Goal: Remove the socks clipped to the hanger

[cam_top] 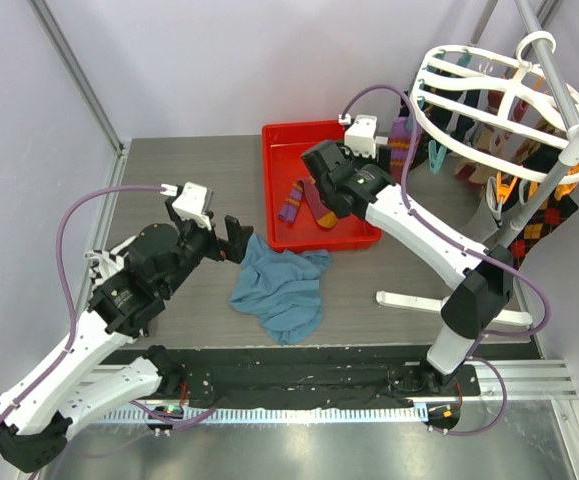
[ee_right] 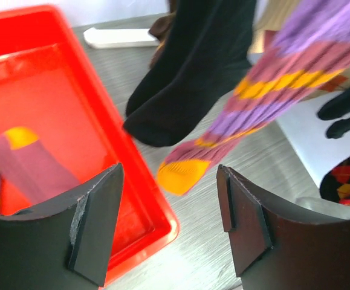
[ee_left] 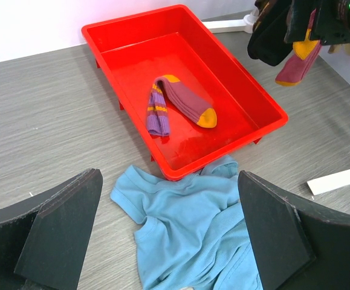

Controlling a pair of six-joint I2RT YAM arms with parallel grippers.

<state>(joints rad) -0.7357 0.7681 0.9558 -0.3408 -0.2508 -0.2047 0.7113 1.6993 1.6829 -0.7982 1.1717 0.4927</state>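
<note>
While the hanger (cam_top: 449, 50) stands on its pole over the far right corner of the table (cam_top: 189, 170), most of the socks (ee_right: 271, 103) hang from its clips there: a purple and orange striped one, a plain dark one (ee_right: 199, 66) beside it, and brown-black argyle ones (cam_top: 544, 215) toward the right edge. One striped sock (ee_left: 178, 106) lies loose and folded on the floor of the red tray (cam_top: 299, 130), which sits at the middle of the far edge. The right gripper (ee_right: 170, 172) hangs above the tray's right wall with its jaws parted to a moderate width and nothing between them. In the right wrist view the orange toe of the hanging striped sock shows just ahead of the fingertips, apart from both of them. The left gripper (ee_left: 168, 175) hovers above the table toward the left edge, its jaws spread wide and empty, pointing toward the tray. A light blue cloth (cam_top: 284, 290) lies crumpled on the table just in front of the tray's near wall, its upper edge touching or tucked under that wall, and it lies partly between the left fingers in the left wrist view. The white feet of the hanger's stand rest on the table near the right arm's base.
</note>
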